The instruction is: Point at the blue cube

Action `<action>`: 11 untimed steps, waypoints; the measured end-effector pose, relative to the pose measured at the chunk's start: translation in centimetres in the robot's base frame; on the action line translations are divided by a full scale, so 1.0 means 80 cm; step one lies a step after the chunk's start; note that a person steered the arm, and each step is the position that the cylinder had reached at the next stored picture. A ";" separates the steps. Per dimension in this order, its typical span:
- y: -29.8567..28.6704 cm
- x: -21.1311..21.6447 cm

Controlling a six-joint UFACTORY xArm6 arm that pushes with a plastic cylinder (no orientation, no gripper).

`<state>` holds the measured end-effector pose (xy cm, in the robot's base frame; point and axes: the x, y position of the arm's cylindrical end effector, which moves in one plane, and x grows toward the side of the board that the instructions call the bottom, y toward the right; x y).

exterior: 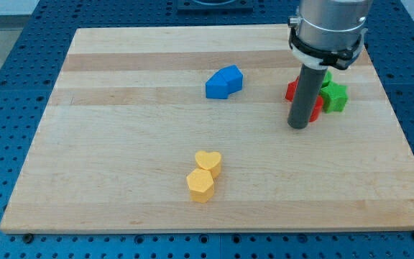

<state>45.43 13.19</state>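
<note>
We see a pale wooden board (121, 144) with lighter and darker grain bands, lying on a blue table (6, 43) patterned with rows of dark holes. Upper centre, two blue blocks (223, 81). At lower centre, a yellow heart (209, 161) and a yellow hexagon block (200, 185). Upper right, a red block (292, 91) and a green star block (334, 96). Our rod is dark grey, down to my tip (298, 126), under a silver-grey arm collar (329, 29) with a black band.

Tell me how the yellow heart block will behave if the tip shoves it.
The yellow heart block looks rigid, squat and flat-bottomed, so it would probably slide, not tip or roll. It touches the yellow hexagonal block, which would likely shift too. My tip is far off.
</note>
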 end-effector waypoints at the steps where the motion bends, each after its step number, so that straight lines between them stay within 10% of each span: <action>1: -0.014 0.000; 11: -0.094 -0.144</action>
